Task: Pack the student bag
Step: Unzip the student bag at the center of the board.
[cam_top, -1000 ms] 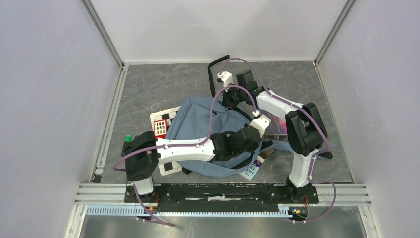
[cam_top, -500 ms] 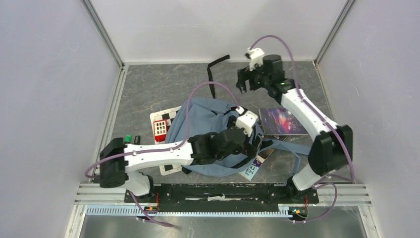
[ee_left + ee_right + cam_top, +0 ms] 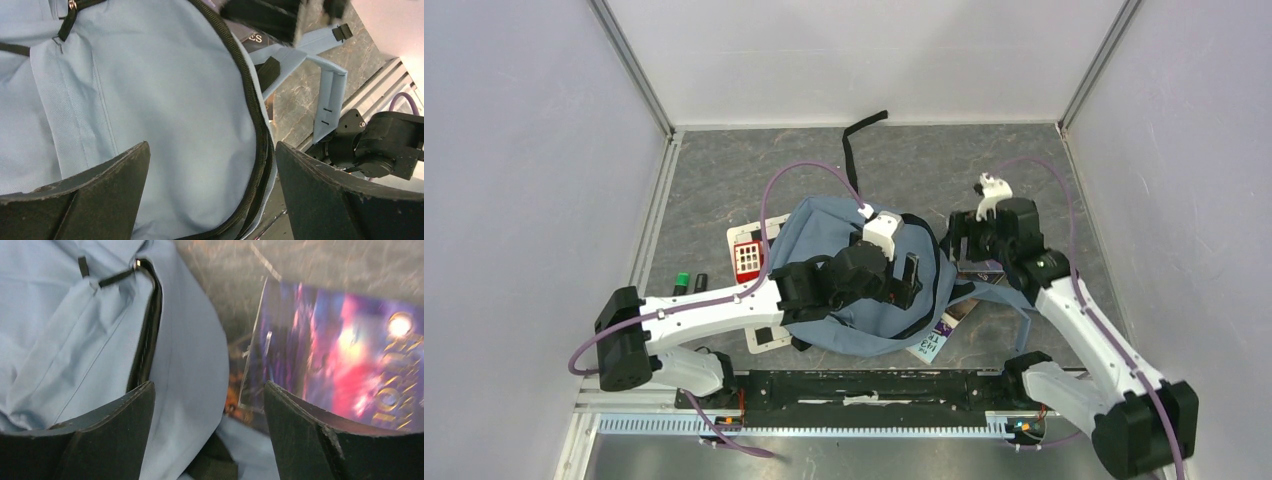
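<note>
The student bag [image 3: 819, 235] lies flat and slumped in the middle of the grey table [image 3: 724, 170], near the arms' bases, with its blue shoulder straps [image 3: 332, 95] trailing off the near-right side and a black strap [image 3: 848, 150] running toward the far wall. It rests partly on a checkered sheet [image 3: 766, 336], with a red calculator [image 3: 746, 258] on its left, and the corner of a second book [image 3: 934, 340] pokes out from under its near-right edge. The left gripper [image 3: 211, 145] hangs over the bag's front panel with its jaws spread wide and nothing between them, the black zip [image 3: 250, 100] curving along just beside it. The right gripper [image 3: 208, 385] hovers at the bag's right edge, jaws likewise apart and empty, above the line where the fabric meets a purple book [image 3: 340, 345] lying on the table. Whether the main compartment is zipped or gaping I cannot tell; the right wrist view is blurred there. By my reading this is a gap between grasps, with the loose items in view all outside the bag. The next move probably calls for one gripper to pinch the fabric by the zip and lift the mouth open, while the other closes on the thin book's edge, which lies flat and looks awkward to get under
</note>
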Robot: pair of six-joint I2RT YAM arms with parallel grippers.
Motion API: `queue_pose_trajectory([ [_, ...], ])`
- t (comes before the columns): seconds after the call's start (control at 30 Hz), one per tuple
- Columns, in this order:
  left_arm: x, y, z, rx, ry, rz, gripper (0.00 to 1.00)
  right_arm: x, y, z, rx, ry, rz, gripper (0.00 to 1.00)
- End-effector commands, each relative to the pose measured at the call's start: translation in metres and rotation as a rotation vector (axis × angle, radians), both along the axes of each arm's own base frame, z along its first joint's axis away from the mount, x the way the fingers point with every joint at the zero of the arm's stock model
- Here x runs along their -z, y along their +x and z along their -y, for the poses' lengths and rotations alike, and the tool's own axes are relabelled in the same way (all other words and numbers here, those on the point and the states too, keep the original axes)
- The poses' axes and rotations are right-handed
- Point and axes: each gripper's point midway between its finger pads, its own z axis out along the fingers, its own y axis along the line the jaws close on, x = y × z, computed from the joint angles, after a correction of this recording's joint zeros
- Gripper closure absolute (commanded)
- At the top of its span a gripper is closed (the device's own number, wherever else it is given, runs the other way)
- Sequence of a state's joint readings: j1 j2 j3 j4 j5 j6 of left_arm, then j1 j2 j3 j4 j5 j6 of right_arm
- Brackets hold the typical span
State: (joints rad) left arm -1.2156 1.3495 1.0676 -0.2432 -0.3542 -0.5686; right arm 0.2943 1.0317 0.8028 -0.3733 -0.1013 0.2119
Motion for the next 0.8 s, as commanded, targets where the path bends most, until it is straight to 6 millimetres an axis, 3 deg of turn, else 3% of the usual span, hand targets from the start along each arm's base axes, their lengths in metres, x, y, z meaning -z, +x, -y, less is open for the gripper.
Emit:
queue_pose_trajectory([
  [0.0, 0.002, 0.0, 0.002, 0.009, -0.055, -0.098, 0.0, -0.001, -0.023, -0.01, -0.002, 0.137, 0.034, 0.2],
  [0.23, 0.012, 0.004, 0.011, 0.039, -0.056, -0.109, 0.0, 0.015, -0.053, -0.012, -0.024, 0.204, 0.024, 0.26],
  [0.53, 0.012, 0.008, 0.028, 0.051, -0.081, -0.119, 0.0, -0.008, -0.073, -0.026, -0.142, 0.251, 0.026, 0.25],
  [0.77, 0.013, 0.009, 0.034, 0.05, -0.098, -0.129, 0.0, 0.013, -0.091, -0.024, -0.176, 0.222, -0.038, 0.32],
])
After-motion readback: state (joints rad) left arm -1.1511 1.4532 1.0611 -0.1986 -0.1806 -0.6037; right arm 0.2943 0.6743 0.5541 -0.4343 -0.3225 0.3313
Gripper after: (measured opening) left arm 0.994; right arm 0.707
